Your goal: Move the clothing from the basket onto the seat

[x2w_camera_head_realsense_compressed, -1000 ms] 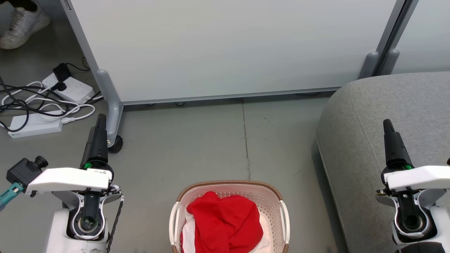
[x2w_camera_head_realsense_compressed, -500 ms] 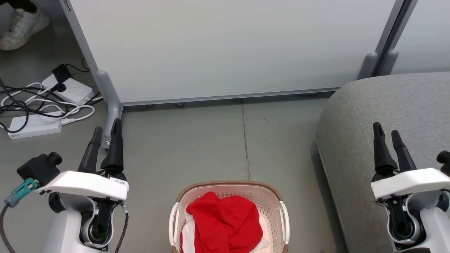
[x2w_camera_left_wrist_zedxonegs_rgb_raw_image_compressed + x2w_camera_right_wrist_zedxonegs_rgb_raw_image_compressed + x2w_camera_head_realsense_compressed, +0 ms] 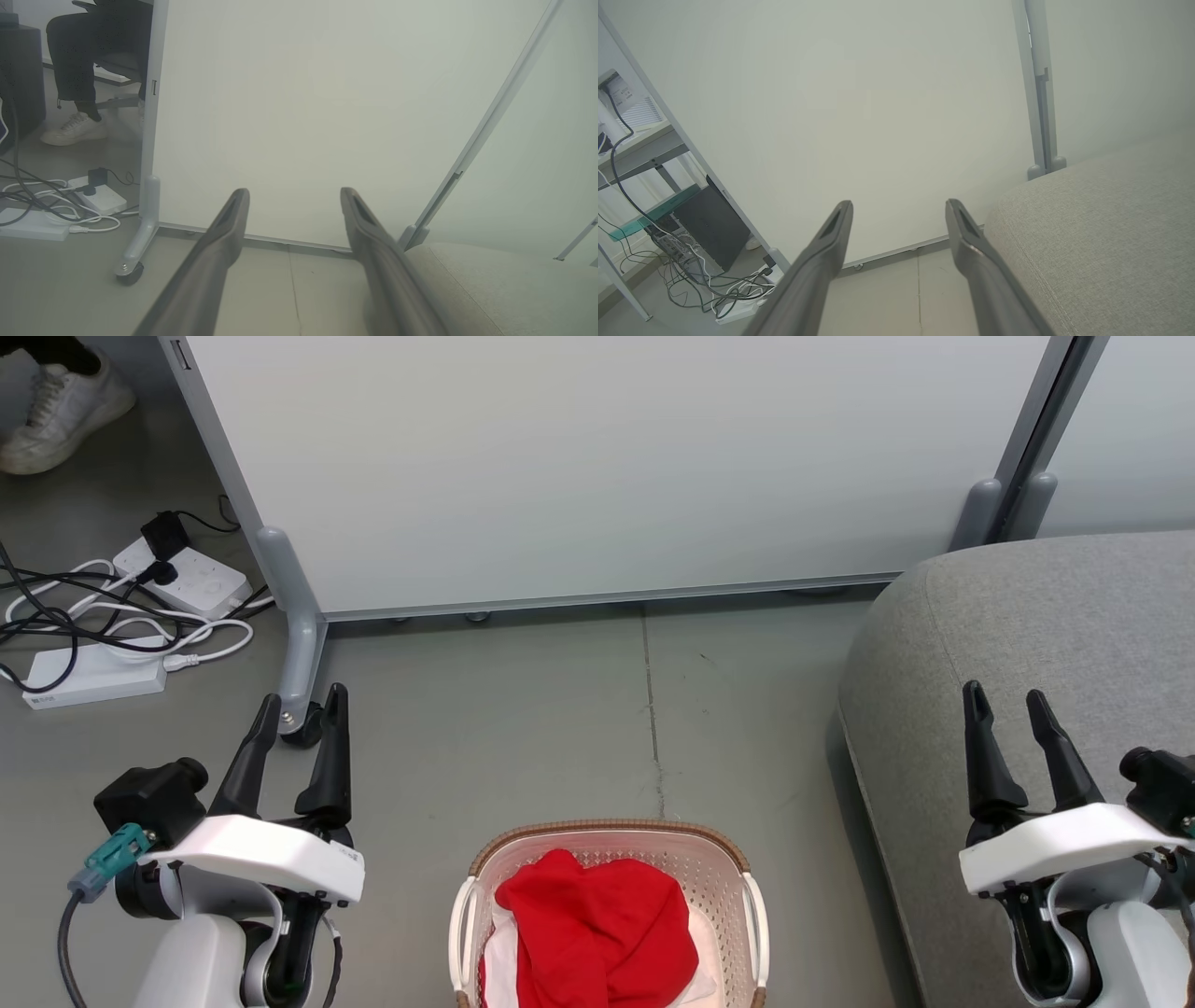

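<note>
My left gripper (image 3: pixel 304 695) hangs released over the grey concrete floor (image 3: pixel 523 728), its two long dark fingers (image 3: pixel 219 261) spread apart with nothing between them. My right gripper (image 3: pixel 1004 691) is parted too and holds nothing, poised above the left part of the large grey fabric upholstered seat (image 3: pixel 1074 616).

The bright red soft clothing (image 3: pixel 597 933) lies heaped in the white perforated plastic basket with its brown woven-look rim (image 3: pixel 607 825). White fabric shows beneath the red, perhaps a second garment. The basket stands on the floor between my two arms, near the seat's left edge but apart from it.

A pale partition panel on grey castor legs (image 3: pixel 597 467) stands across the far floor. White power strips with tangled cables (image 3: pixel 112 616) lie by its left leg, and a person's white shoe (image 3: pixel 56 411) rests beyond them.
</note>
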Motion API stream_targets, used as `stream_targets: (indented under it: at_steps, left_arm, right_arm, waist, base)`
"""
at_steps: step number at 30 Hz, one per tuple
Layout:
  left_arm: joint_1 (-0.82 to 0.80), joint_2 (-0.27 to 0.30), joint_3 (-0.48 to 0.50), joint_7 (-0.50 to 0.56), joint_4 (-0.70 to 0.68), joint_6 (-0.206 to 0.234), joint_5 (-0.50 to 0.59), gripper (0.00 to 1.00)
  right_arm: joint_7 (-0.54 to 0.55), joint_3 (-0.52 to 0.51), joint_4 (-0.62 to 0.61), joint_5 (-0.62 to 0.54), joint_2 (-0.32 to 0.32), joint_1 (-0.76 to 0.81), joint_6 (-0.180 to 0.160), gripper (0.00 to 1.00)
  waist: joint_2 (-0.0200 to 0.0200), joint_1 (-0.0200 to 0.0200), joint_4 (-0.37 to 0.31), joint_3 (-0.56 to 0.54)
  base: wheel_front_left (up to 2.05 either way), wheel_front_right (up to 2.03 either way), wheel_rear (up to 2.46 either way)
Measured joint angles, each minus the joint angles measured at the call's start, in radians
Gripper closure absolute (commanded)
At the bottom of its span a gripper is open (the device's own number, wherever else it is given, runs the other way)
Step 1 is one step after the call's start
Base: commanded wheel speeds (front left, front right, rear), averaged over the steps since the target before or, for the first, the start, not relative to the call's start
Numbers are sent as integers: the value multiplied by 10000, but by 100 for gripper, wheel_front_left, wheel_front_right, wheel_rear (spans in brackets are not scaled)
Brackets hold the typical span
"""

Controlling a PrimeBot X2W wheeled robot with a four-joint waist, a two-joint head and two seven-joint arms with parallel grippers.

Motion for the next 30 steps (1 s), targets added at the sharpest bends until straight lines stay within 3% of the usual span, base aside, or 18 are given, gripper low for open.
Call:
stream_targets:
  at_steps: [15,30]
  left_arm:
    - [234,84,-311,-428,73,393,1622,0]
    - [593,75,-441,-393,27,642,2522,0]
  right_arm:
    - [-21,138,-33,-1868,29,245,10,0]
    - [17,54,-84,-3104,159,537,12,0]
  waist:
    - [0,0,54,-81]
    - [0,0,80,-147]
  base:
    - [0,0,0]
    - [0,0,0]
